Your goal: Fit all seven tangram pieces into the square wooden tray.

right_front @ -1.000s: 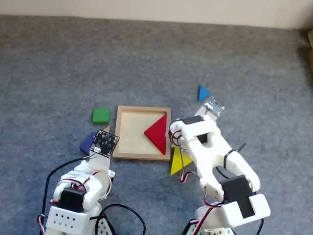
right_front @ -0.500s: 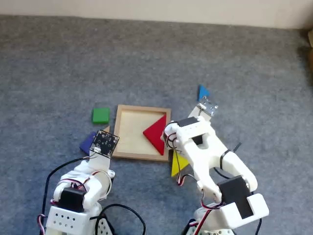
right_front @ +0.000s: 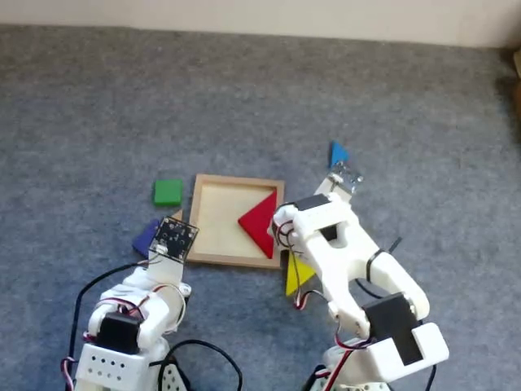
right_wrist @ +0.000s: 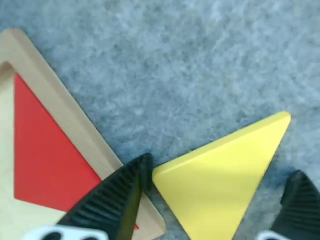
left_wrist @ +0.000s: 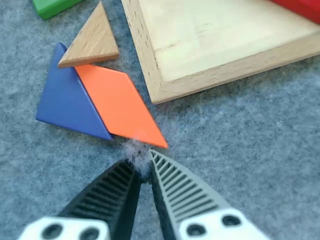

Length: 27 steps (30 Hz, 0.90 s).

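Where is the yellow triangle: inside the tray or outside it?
Outside. The yellow triangle lies on the carpet beside the wooden tray, between the open fingers of the right gripper; the red triangle sits inside.

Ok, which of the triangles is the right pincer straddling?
The yellow triangle, on the carpet between the fingers of the open right pincer, just outside the tray. The red triangle lies inside the tray.

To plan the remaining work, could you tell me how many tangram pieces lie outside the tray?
6: green square, wooden triangle, dark blue triangle and orange parallelogram left of the tray; yellow triangle inside the open right gripper; small blue triangle beyond it.
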{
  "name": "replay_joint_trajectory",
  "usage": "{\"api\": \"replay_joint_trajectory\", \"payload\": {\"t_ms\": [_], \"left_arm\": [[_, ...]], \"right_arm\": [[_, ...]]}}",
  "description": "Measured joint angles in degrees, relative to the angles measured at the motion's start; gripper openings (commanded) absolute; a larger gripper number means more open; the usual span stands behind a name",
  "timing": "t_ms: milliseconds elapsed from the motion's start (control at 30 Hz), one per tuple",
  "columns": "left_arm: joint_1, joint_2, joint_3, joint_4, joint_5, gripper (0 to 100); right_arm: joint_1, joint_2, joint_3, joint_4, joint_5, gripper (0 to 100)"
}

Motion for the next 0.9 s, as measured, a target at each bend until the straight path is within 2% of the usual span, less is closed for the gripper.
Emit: {"api": "replay_joint_trajectory", "payload": {"t_ms": [900], "left_arm": [[0.0, 0.0, 0.0, 0.0, 0.0, 1]], "right_arm": [[-0.1, 0.0, -0.4, 2.4, 0.2, 38.2]]}}
